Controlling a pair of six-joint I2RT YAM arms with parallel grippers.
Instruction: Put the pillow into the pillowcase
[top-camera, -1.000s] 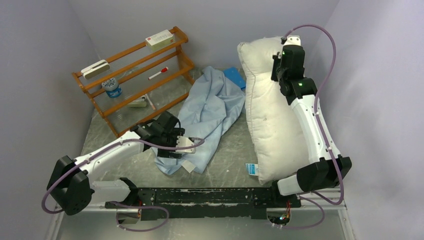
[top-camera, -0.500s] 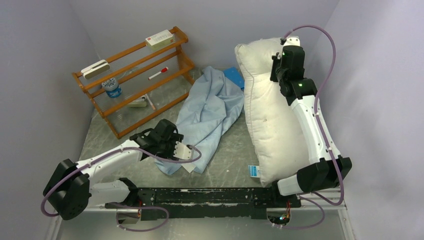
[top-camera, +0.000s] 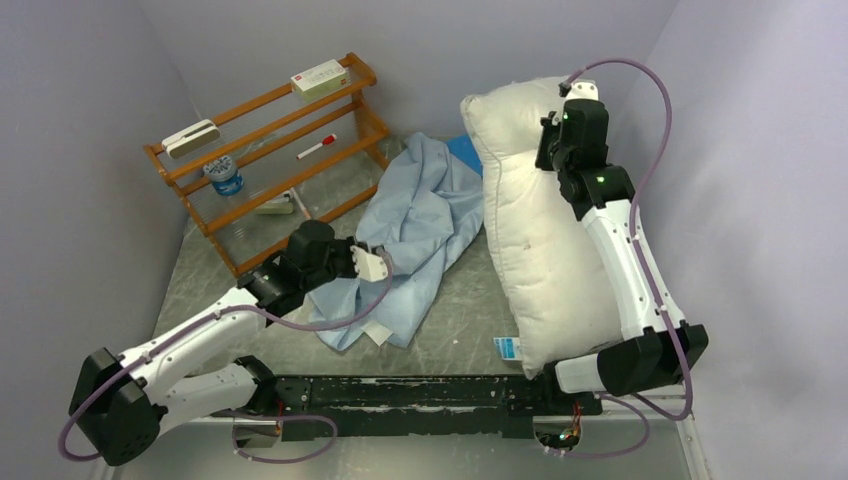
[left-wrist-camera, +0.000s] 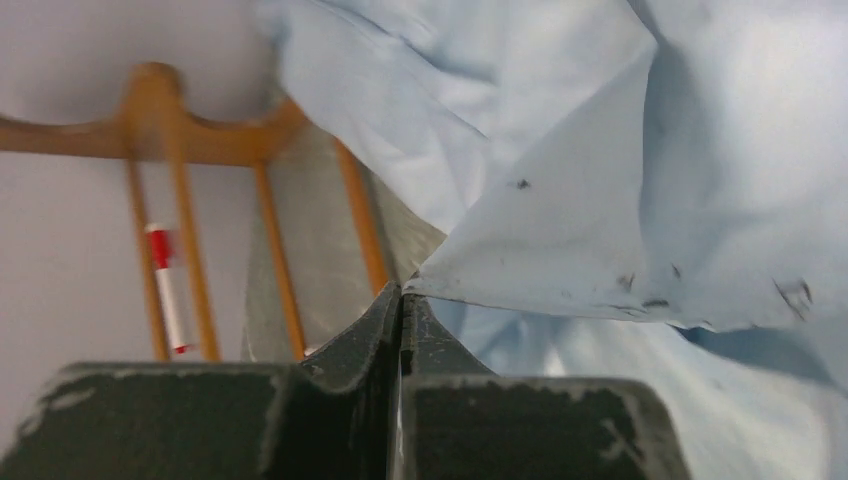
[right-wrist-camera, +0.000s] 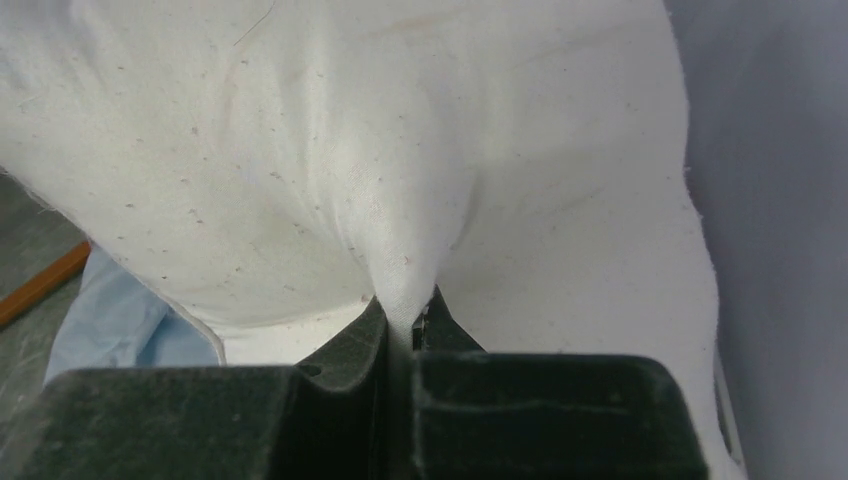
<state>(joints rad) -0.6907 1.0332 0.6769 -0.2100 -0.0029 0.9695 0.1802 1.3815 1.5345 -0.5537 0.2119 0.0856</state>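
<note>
The pillow (top-camera: 540, 240), plump and white with a seamed edge and faintly speckled cloth, stands on edge along the right side of the bench (top-camera: 460, 320); the right gripper (right-wrist-camera: 405, 320) is closed on a pinched fold of its cover near the far top corner, its arm rising alongside; the pillowcase (top-camera: 420, 225), thin wrinkled pale-blue fabric, lies heaped mid-bench just beside the pillow; the left gripper (left-wrist-camera: 400, 300) is clamped on a corner of its edge, its arm stretched low and forward.

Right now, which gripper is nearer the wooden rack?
Left. The left gripper sits just in front of the rack, shut on the pillowcase; the right gripper is far off to the right, pinching the pillow.
</note>
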